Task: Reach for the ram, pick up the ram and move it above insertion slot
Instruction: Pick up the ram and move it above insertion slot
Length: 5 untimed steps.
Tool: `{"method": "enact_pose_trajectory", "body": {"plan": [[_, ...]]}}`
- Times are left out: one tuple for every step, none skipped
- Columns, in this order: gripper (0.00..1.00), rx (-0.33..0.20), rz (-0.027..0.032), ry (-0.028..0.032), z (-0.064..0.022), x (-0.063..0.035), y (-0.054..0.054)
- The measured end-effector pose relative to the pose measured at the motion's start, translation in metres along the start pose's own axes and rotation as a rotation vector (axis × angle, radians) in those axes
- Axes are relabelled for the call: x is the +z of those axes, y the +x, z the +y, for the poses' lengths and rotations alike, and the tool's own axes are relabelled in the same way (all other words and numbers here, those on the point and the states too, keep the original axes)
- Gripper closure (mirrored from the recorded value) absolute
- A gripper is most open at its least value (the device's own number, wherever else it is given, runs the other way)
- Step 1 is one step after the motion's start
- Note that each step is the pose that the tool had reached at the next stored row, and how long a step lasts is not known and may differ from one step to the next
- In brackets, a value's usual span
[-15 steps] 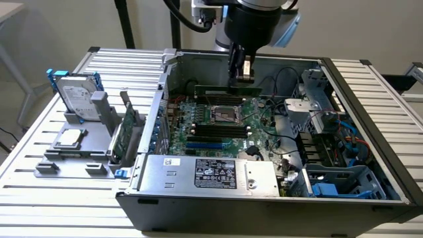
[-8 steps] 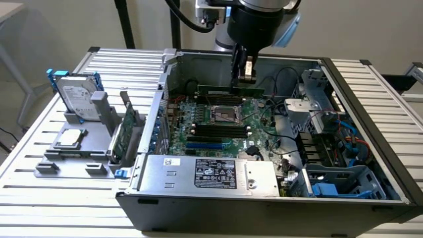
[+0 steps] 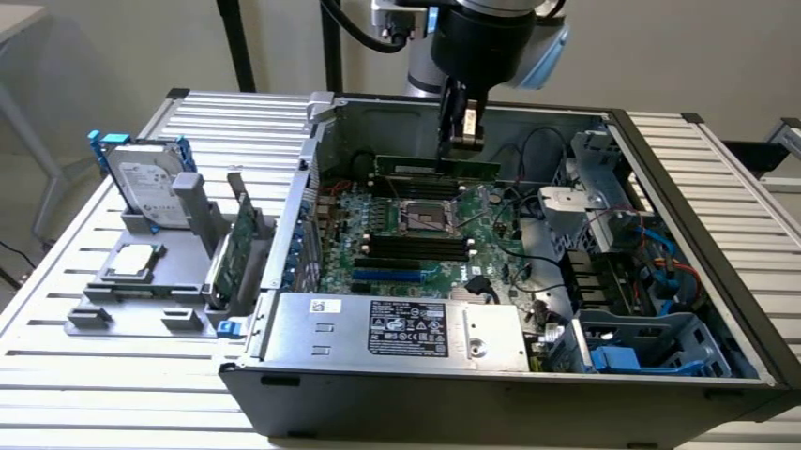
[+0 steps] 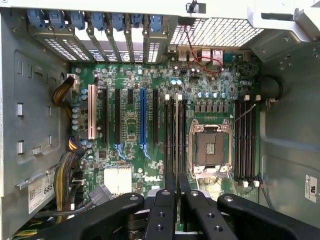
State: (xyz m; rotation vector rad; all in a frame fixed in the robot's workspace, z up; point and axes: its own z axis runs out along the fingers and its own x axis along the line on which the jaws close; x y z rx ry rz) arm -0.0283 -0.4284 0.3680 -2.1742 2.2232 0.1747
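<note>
Exterior view: the gripper (image 3: 460, 141) hangs inside the open case (image 3: 701, 234), above the motherboard (image 3: 426, 253), and is clenched on the ram (image 3: 438, 167). The ram is held level, long edge down, clear of the board. That attitude fits a stick meant to drop edge-first into a slot. It appears lifted rather than seated, as a gap shows beneath it. The black slots (image 3: 403, 248) nearest the socket lie on its near side, and the ram is held high over those. Outside the case, on the bench (image 3: 51, 366) off the exterior view's left, a holder carries a hard drive (image 3: 148, 183) and an expansion card (image 3: 240, 248), stood upright for access. Wrist view: the camera looks straight down on the motherboard (image 4: 130, 125). The fingers (image 4: 162, 215) are closed on a thin dark edge, taken to be the ram (image 4: 177, 190) seen end-on. That edge runs parallel with the slots beside the socket (image 4: 210, 150), and appears lined up with the bank (image 4: 175, 132) on one side of it; its height above them cannot be told.
</note>
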Motion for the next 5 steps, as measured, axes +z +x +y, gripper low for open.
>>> {"method": "enact_pose_trajectory", "body": {"plan": [[0.87, 0.000, 0.0001, 0.0000, 0.0000, 0.0000, 0.0000], [0.87, 0.000, 0.0001, 0.0001, 0.0000, 0.0000, 0.0000], [0.87, 0.000, 0.0000, 0.0001, 0.0000, 0.0000, 0.0000], [0.87, 0.000, 0.0001, 0.0001, 0.0000, 0.0000, 0.0000], [0.87, 0.000, 0.0001, 0.0001, 0.0000, 0.0000, 0.0000]]}}
